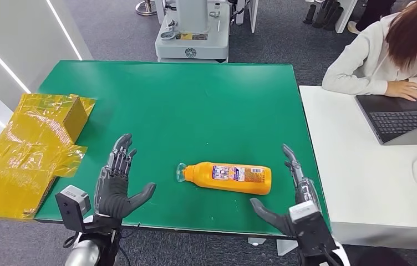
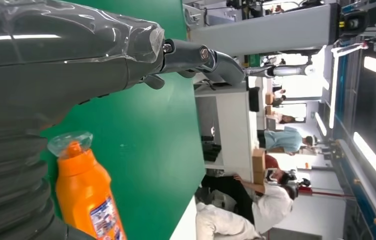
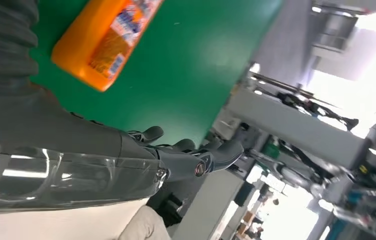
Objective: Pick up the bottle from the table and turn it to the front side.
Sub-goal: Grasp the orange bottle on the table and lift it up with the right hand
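Orange bottle [image 1: 228, 178] lying on its side near the front edge of the green tabletop [image 1: 195, 100], clear cap pointing left. Left robot hand [image 1: 116, 183] spread wide, holding nothing, left of the cap. Right robot hand [image 1: 292, 191] likewise spread, just right of the bottle's base, not touching.

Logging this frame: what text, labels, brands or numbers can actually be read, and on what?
Nothing reads clearly enough to quote.
Orange bottle label: blue, white and red print, too small in the head view, blurred in both wrist views.
Grey machine beyond the green table: a round emblem and a yellow plate, no legible letters.
Laptop keys: too small.
Yellow box: no print visible.
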Available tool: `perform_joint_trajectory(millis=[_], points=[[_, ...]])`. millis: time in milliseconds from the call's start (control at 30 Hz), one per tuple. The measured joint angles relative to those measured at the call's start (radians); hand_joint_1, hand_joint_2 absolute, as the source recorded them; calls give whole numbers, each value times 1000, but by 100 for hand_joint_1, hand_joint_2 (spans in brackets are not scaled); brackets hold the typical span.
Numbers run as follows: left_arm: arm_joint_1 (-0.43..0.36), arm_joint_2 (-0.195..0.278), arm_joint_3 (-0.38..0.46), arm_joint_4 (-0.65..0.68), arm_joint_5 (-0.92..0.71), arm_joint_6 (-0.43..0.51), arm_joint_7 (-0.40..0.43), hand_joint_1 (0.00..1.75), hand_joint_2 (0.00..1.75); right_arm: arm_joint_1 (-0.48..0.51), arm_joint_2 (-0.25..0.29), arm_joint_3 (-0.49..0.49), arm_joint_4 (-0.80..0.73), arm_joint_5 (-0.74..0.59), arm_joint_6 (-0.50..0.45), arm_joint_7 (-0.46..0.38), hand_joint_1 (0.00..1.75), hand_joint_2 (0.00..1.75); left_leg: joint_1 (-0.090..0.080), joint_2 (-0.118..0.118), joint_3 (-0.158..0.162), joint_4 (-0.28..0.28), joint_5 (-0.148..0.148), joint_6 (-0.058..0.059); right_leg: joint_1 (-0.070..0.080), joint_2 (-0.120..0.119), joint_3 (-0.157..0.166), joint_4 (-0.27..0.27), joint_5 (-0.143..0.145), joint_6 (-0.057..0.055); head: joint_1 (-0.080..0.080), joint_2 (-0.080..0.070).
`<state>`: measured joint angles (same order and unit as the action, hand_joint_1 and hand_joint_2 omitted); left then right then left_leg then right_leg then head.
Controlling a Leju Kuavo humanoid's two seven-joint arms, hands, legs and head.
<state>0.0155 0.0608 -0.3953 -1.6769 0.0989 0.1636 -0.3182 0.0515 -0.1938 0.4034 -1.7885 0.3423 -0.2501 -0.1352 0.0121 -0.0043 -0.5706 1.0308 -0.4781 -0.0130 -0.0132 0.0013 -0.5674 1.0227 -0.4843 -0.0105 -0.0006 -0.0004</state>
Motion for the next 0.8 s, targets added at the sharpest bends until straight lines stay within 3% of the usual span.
perform_joint_trajectory(millis=[367, 600, 800], points=[[-64, 0, -14, 53, 27, -40, 2, 0, 175, -258, -106, 73, 231, 91, 275, 171, 0, 175, 0, 0, 0, 1, 1, 1, 0, 0, 0, 0, 1, 0, 0, 0], [-99, 0, -26, 98, 35, -56, 2, 0, 175, -444, -155, 197, 373, 106, 443, 195, 0, 175, 0, 0, 0, 1, 1, 1, 0, 0, 0, 0, 1, 0, 0, 0], [-112, 0, -37, 120, 26, -59, 11, 0, 175, -568, -164, 301, 461, 107, 505, 197, 0, 175, 0, 0, 0, 1, 1, 1, 0, 0, 0, 0, 1, 0, 0, 0]])
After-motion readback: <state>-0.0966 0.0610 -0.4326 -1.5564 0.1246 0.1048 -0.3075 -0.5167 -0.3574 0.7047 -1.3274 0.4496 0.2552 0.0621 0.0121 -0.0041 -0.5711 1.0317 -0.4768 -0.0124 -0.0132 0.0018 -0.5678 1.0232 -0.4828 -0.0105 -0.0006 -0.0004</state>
